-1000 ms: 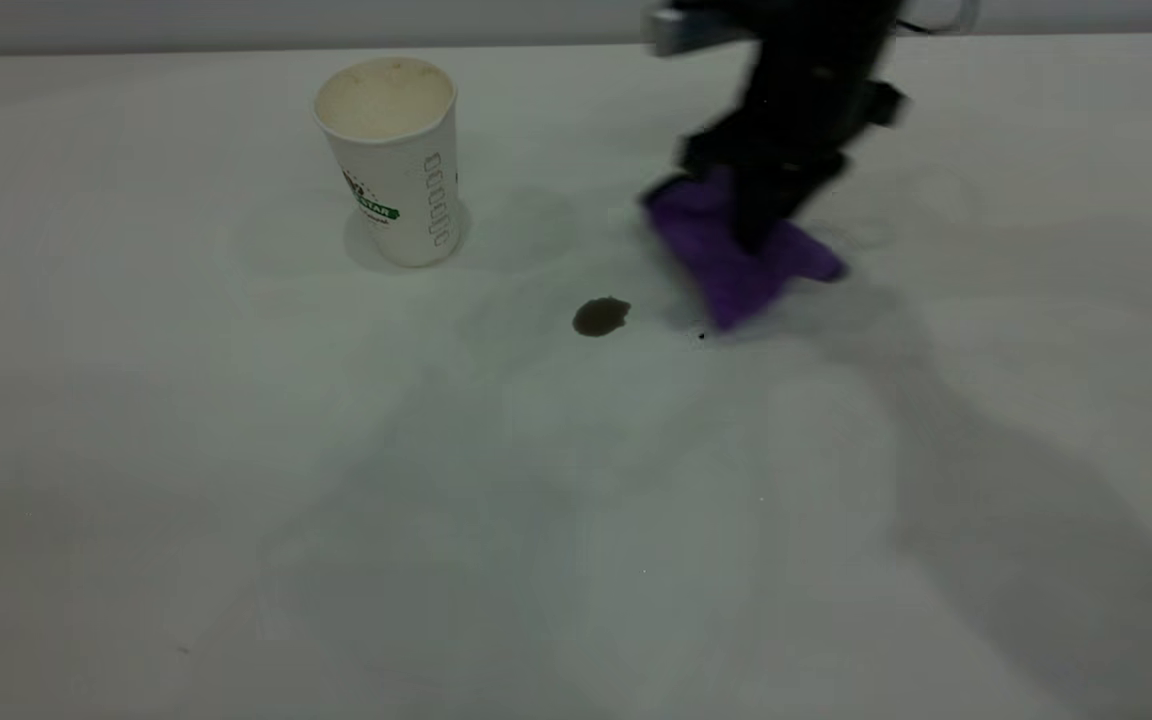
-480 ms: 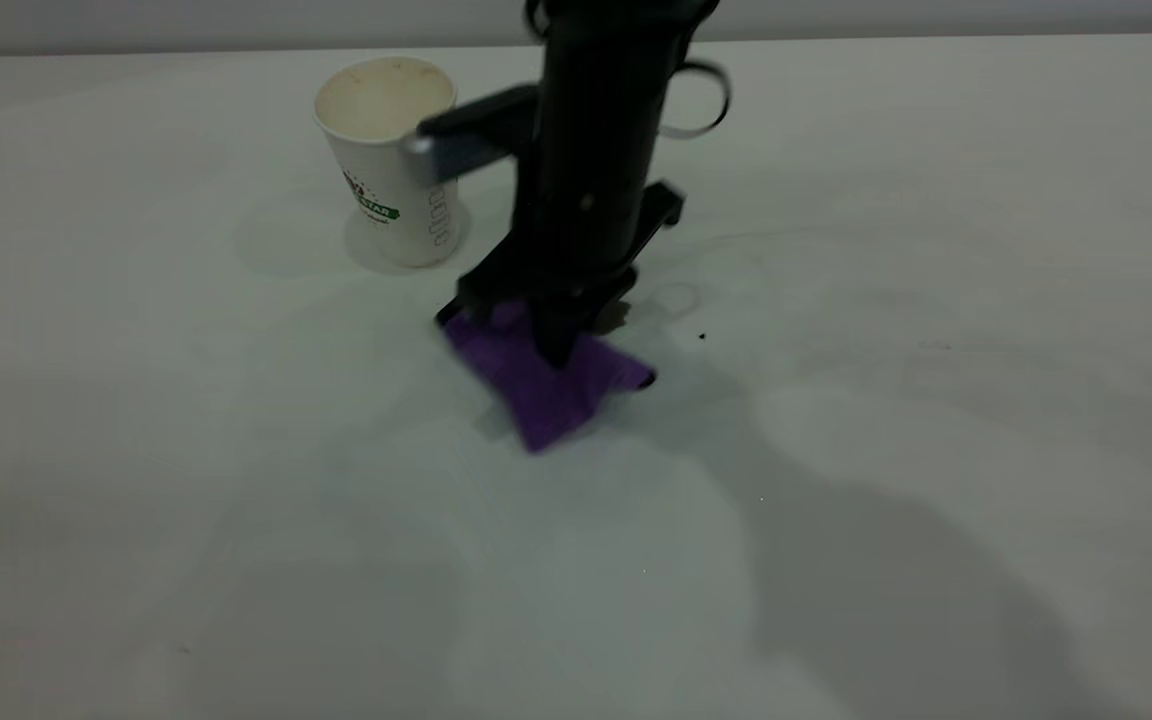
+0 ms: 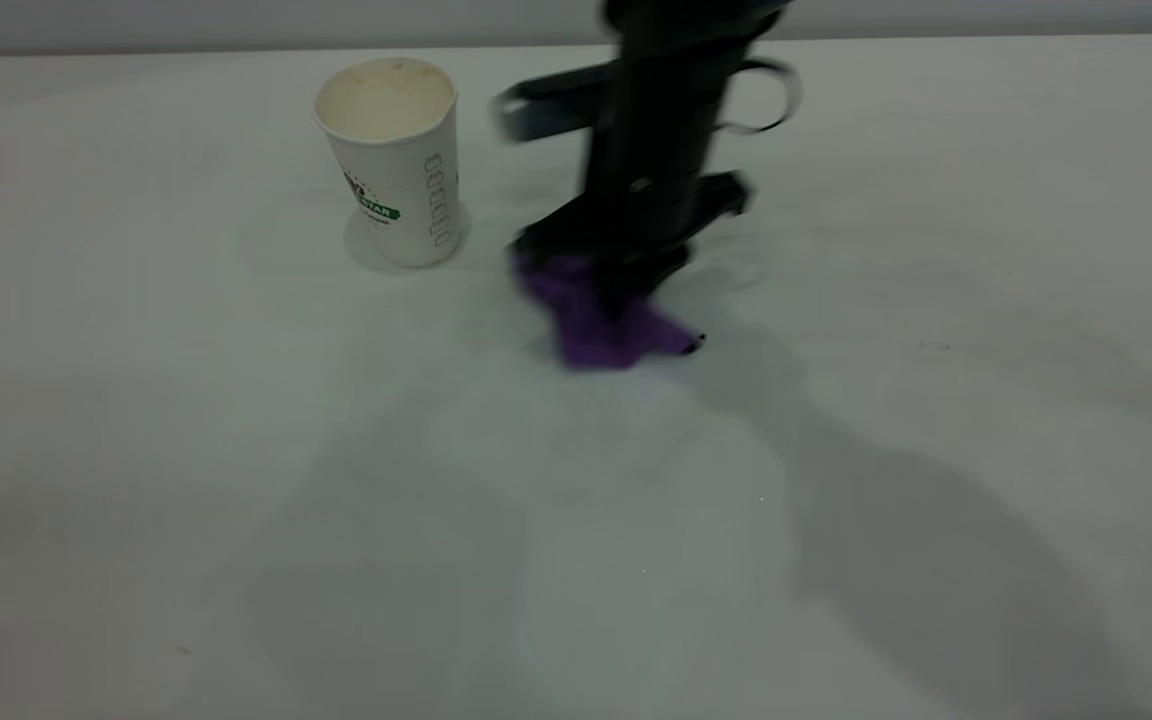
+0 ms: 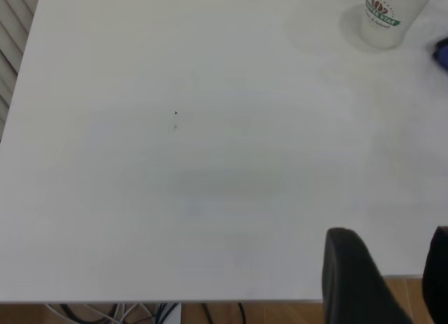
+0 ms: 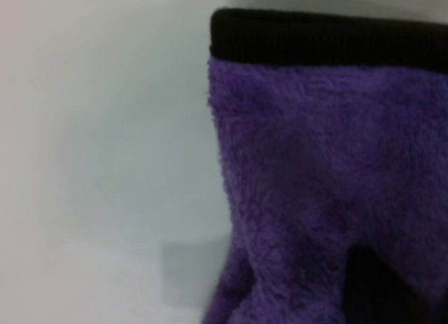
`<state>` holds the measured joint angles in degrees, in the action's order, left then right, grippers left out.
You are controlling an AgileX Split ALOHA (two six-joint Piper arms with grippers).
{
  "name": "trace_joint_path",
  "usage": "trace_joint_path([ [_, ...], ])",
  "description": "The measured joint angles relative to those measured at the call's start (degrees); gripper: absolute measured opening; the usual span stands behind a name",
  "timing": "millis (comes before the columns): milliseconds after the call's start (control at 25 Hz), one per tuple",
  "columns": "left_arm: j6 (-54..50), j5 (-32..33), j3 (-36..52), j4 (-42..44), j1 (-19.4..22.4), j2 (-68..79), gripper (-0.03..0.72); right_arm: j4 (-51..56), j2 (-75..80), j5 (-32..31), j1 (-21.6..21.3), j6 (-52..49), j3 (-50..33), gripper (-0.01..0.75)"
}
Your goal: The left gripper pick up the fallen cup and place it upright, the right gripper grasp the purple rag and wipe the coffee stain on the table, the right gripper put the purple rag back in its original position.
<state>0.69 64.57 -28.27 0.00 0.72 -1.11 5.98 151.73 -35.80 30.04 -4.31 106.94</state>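
Note:
The cup (image 3: 391, 160) stands upright at the back left of the table (image 3: 236, 480), its cream inside showing; it also shows in the left wrist view (image 4: 385, 12). My right gripper (image 3: 626, 290) points down, shut on the purple rag (image 3: 601, 325), and presses it onto the table to the right of the cup. The rag covers the right half of the right wrist view (image 5: 322, 177), its black edging along one side. The coffee stain is hidden; the rag lies where it was. My left gripper (image 4: 390, 234) is open and empty over the table's edge, far from the cup.
A tiny black speck (image 3: 701, 338) lies beside the rag's right corner. Another speck (image 4: 175, 114) shows in the left wrist view. The table's edge with wooden floor and cables below (image 4: 140, 313) shows there too.
The right gripper swept the rag left and toward the front past the stain, then back right and away. The rag now covers the stain's spot. The cup has not moved.

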Motion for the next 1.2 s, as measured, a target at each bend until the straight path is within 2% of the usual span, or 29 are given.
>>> trace_joint_path([
  [200,0.0,0.0,0.0,0.0,0.0,0.0,0.316,-3.9,-0.1,-4.7,-7.9,-4.2,0.3,0.061],
  [480,0.0,0.0,0.0,0.0,0.0,0.0,0.316,-4.7,-0.1,-11.8,-19.8,-4.6,0.5,0.073],
  [640,0.0,0.0,0.0,0.0,0.0,0.0,0.316,-5.0,-0.1,-15.2,-25.9,-4.2,0.5,0.125],
  [680,0.0,0.0,0.0,0.0,0.0,0.0,0.316,-5.2,-0.2,-16.2,-26.9,-3.9,0.5,0.152],
  [760,0.0,0.0,0.0,0.0,0.0,0.0,0.316,-6.5,-0.7,-17.9,-27.9,-3.0,0.3,0.258],
  [920,0.0,0.0,0.0,0.0,0.0,0.0,0.316,-10.2,-4.0,-22.8,-28.4,-0.2,-0.6,0.577],
  [1000,0.0,0.0,0.0,0.0,0.0,0.0,0.316,-10.4,-8.3,-25.5,-28.4,1.2,-0.6,0.688],
  [1200,0.0,0.0,0.0,0.0,0.0,0.0,0.316,-10.4,-21.9,-32.3,-28.4,3.0,-0.6,0.727],
])
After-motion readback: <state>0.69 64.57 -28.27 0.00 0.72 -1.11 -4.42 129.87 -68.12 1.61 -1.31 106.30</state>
